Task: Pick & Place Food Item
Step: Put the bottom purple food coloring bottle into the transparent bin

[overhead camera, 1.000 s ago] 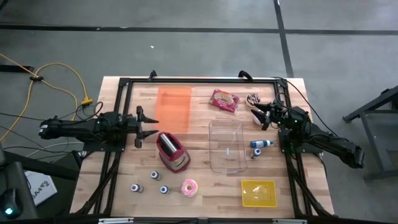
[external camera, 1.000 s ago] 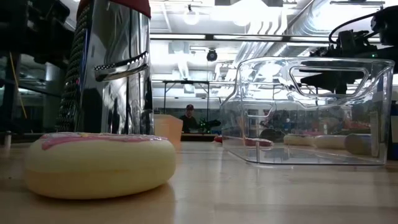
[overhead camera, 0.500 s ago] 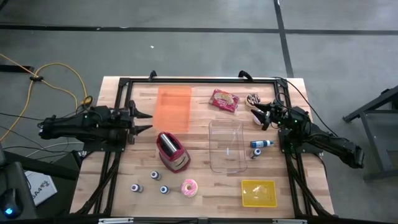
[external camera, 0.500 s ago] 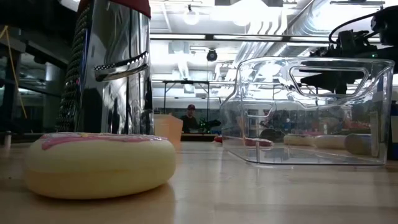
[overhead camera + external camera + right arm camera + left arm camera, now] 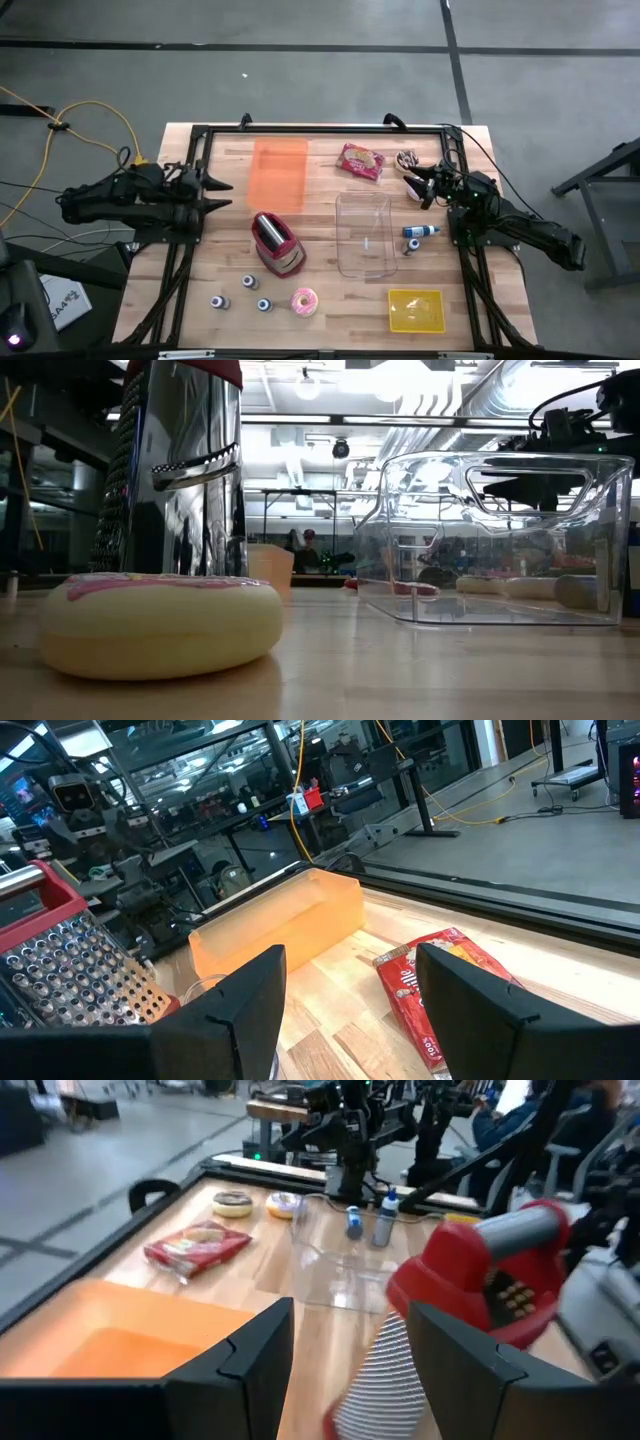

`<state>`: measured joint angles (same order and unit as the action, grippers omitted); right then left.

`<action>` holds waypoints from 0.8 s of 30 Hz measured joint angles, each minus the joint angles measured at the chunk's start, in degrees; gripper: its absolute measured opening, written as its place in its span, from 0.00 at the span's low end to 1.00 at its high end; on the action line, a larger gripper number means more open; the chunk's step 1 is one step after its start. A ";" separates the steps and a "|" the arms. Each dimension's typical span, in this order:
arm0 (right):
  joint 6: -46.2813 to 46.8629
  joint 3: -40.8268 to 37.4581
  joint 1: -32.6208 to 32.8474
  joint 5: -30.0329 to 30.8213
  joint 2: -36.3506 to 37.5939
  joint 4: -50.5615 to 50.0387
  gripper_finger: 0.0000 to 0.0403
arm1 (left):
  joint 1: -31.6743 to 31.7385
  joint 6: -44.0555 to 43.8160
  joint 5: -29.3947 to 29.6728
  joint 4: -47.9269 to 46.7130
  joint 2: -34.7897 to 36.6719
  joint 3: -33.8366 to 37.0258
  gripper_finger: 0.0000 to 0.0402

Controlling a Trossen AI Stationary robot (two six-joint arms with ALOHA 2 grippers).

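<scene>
High view: Nothing is picked or placed yet. My left gripper (image 5: 215, 194) hangs open and empty at the table's 9 o'clock edge; my right gripper (image 5: 418, 184) hangs open and empty near the 2 o'clock corner. The food packet (image 5: 361, 161), which I judge the likeliest task item, lies on the table (image 5: 330, 240) toward 12 o'clock, near the right jaws at their 10 o'clock and well apart from the left ones. The clear bin (image 5: 363, 234), orange bin (image 5: 279, 172) and yellow tray (image 5: 417, 310) hold no food. A donut (image 5: 304, 301) sits at 6 o'clock.

Low view: The donut (image 5: 160, 622) rests on the wood before the grater (image 5: 180, 470); the clear bin (image 5: 500, 540) stands empty.

Left wrist view: My fingers (image 5: 250, 1355) are spread with nothing between; the packet (image 5: 197, 1246) lies far ahead.

Right wrist view: My fingers (image 5: 245, 995) are spread, empty; the packet (image 5: 440, 982) lies just ahead. Approach, grasp and placement all remain.
</scene>
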<state>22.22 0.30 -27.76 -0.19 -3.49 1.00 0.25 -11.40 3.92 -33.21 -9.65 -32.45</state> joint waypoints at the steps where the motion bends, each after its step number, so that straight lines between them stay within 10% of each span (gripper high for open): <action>1: 0.00 0.00 0.01 0.00 -0.02 0.02 0.52 | -0.01 -1.33 -0.79 -0.80 -0.45 -0.53 0.47; 24: 0.00 0.00 0.00 0.02 -0.02 0.02 0.52 | -0.26 -7.56 -27.88 -17.20 -8.17 -4.57 0.47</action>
<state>22.22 0.30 -27.76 -0.16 -3.50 1.02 -0.01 -18.97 -23.96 -50.41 -17.82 -37.01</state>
